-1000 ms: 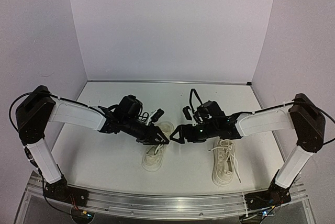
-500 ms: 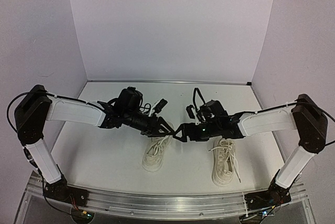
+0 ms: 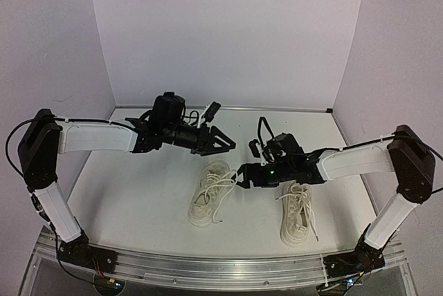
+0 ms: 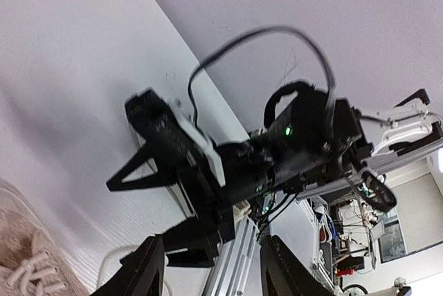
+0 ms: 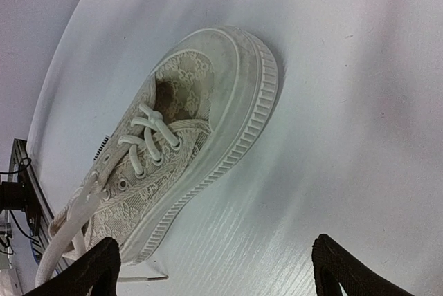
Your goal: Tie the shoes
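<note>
The left gripper (image 3: pixel 225 141) and right gripper (image 3: pixel 239 177), both spread empty, are hovering by the untied sneaker (image 3: pixel 201 209), likely drawing back after letting go of its laces (image 3: pixel 214 187).

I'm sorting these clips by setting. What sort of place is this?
Probably a robotics lab booth: plain lilac walls box in a white table, an aluminium rail edges it, and equipment clutter shows beyond in the left wrist view.
</note>
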`<action>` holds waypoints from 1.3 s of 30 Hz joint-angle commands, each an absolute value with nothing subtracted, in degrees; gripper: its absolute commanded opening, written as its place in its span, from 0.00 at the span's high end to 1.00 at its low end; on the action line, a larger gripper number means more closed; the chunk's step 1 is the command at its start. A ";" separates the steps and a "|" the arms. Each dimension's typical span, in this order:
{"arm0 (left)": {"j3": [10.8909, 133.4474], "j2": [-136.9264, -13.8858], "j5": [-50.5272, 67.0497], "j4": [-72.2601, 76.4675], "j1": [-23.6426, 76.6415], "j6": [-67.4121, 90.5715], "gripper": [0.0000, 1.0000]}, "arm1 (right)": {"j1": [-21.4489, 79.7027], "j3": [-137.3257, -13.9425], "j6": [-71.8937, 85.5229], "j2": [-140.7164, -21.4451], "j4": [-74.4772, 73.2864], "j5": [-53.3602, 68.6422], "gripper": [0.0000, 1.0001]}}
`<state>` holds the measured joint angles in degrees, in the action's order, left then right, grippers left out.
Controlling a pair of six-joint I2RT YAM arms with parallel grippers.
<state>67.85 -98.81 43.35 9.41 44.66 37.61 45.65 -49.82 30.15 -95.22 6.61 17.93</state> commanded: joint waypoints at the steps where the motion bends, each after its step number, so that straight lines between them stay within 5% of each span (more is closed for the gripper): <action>1: 75.99 -100.34 41.27 10.36 39.53 38.11 0.50 | 45.57 -49.27 29.69 -92.20 7.65 17.89 0.08; 9: 72.80 -95.81 32.12 -9.17 37.89 24.68 0.49 | 45.57 -47.88 31.28 -89.07 15.10 24.23 0.08; 18: 56.44 -86.43 25.56 -14.44 41.70 18.60 0.50 | 40.99 -49.67 33.30 -87.58 16.44 26.37 0.10; 30: 60.50 -92.01 22.65 -18.95 49.85 11.62 0.66 | 39.46 -43.17 35.10 -85.14 15.89 28.24 0.12; 39: 54.73 -83.69 24.67 -17.71 52.49 10.91 0.60 | 39.61 -39.89 33.97 -84.74 16.43 30.41 0.13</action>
<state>56.99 -89.63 23.85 -18.19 50.51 12.39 39.30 -40.86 34.52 -85.89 14.51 28.78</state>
